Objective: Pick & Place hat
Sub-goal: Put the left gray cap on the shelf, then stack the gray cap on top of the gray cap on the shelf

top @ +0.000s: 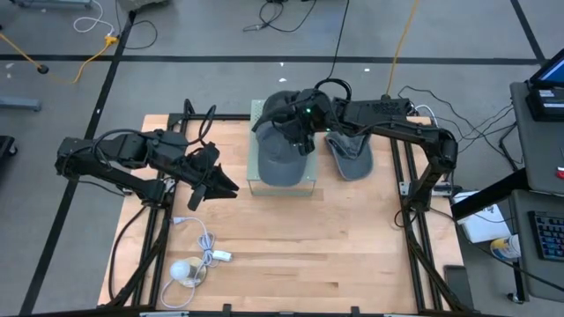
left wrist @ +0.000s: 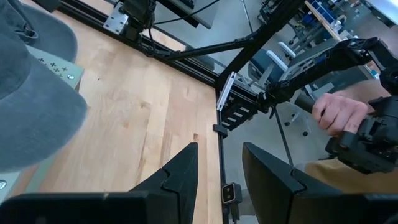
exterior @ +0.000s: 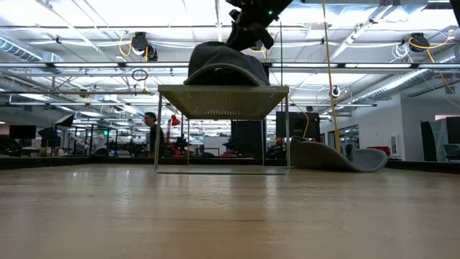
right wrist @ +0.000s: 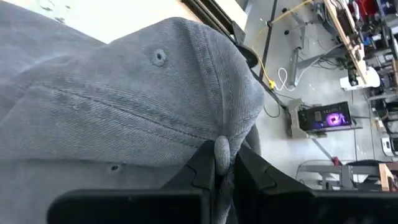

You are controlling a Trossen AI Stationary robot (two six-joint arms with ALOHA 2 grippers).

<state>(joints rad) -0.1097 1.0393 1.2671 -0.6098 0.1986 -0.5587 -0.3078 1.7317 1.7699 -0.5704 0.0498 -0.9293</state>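
Note:
A grey hat [top: 280, 158] sits on a small raised stand with a perforated top [exterior: 223, 91] at the table's far middle; its lower edge rests on the stand's top. My right gripper [top: 298, 132] reaches in from the right and is shut on the hat's crown. A second grey hat [top: 351, 154] lies on the table just right of the stand, also seen in the low view [exterior: 330, 155]. My left gripper [top: 216, 182] hovers open left of the stand with nothing between its fingers [left wrist: 186, 168]. My right gripper pinches the top of the hat's crown at its round button [right wrist: 222, 149] between its two fingers. The fingers come slanting down from above and from the table's right. The hat stays upright, with its lower edge [exterior: 223, 80] on the stand's top.
A white cable with a plug and a round white object [top: 189, 269] lie near the table's front left. Black frame rails run along both table sides. Beyond the table, a person's hand [left wrist: 339, 112] holds a dark device, and a person [exterior: 151, 133] stands far back.

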